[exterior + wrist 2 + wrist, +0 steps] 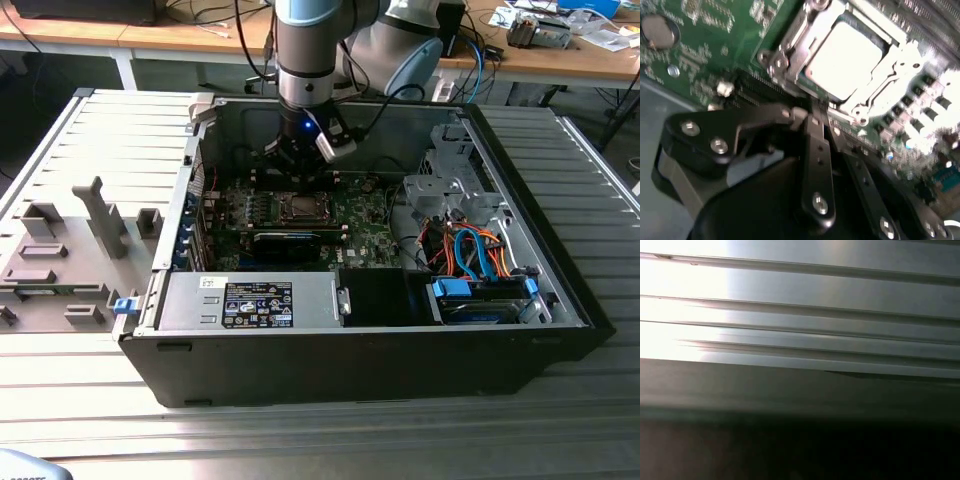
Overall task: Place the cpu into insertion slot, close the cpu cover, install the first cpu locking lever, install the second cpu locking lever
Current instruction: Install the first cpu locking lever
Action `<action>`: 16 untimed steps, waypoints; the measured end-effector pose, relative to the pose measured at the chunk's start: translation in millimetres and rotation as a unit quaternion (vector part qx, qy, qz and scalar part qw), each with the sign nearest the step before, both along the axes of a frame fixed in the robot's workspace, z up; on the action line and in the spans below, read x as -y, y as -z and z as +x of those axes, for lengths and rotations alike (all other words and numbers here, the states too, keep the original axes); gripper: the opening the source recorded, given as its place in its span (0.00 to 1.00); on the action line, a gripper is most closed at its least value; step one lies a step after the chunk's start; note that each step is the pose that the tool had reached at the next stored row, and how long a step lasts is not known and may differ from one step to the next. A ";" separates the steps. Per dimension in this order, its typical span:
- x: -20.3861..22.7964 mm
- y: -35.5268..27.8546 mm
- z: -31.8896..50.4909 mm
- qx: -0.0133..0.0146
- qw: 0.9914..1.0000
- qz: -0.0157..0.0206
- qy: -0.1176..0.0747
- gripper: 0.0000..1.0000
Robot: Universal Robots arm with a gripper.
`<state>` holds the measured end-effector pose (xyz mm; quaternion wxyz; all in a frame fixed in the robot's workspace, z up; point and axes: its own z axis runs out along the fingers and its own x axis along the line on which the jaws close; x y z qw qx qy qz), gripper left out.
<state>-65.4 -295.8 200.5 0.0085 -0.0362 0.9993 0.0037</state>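
Note:
The cpu (845, 57) lies flat in the insertion slot (300, 208) on the green motherboard (365, 225), its silvery top facing up. The cpu cover (790, 47), a shiny metal frame, lies down around the chip, which shows through its window. My gripper (300, 172) hangs just behind the socket inside the case. In the second wrist view my gripper (821, 114) has its black fingers (816, 150) drawn together at the tips, right at the socket's edge. Whether anything is pinched between them I cannot tell.
The open computer case (520, 330) lies on a ribbed metal table (840, 290). A power supply (250, 300) fills the front, and a drive cage with orange and blue cables (480, 260) sits at the exterior view's right. Grey fixtures (60, 260) stand to the left.

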 end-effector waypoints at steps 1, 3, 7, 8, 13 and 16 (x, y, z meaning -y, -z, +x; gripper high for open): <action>0.0 0.2 0.5 0.000 1.000 0.000 0.000 0.11; 0.0 0.4 0.7 0.000 1.000 0.000 0.000 0.11; -0.2 -5.0 1.1 0.001 1.000 -0.003 0.000 0.11; 0.0 -7.8 0.9 0.000 1.000 -0.004 0.000 0.11; 1.4 -11.6 0.8 0.000 1.000 -0.008 0.000 0.11; 6.4 -11.6 0.8 0.000 1.000 -0.011 0.000 0.11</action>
